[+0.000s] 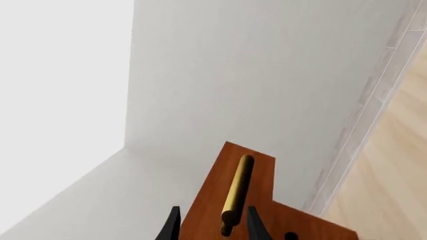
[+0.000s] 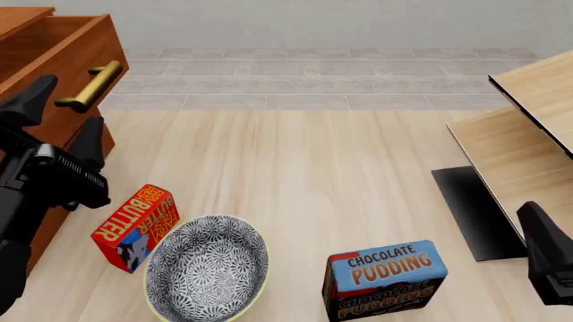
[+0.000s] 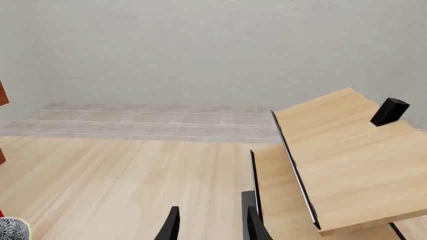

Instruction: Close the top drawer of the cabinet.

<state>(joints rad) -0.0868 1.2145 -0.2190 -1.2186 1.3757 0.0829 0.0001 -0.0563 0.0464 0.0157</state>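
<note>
The reddish-brown cabinet (image 2: 20, 19) stands at the far left of the front view. Its top drawer (image 2: 64, 66) juts out, open, with a brass bar handle (image 2: 90, 85) on its front. My left gripper (image 2: 72, 100) is open right at that front, its two black fingers straddling the near end of the handle. In the left wrist view the handle (image 1: 237, 192) lies between the fingertips of the left gripper (image 1: 212, 227), close to one finger. My right gripper (image 3: 211, 226) is open and holds nothing; it hangs low at the front view's right edge (image 2: 544, 258).
A red butter box (image 2: 134, 227), a patterned bowl (image 2: 208, 268) and a chocolate pudding box (image 2: 385, 280) lie on the floor between the arms. Pale light-wood furniture (image 2: 528, 134) fills the right side, with a small black block (image 3: 389, 111) on it.
</note>
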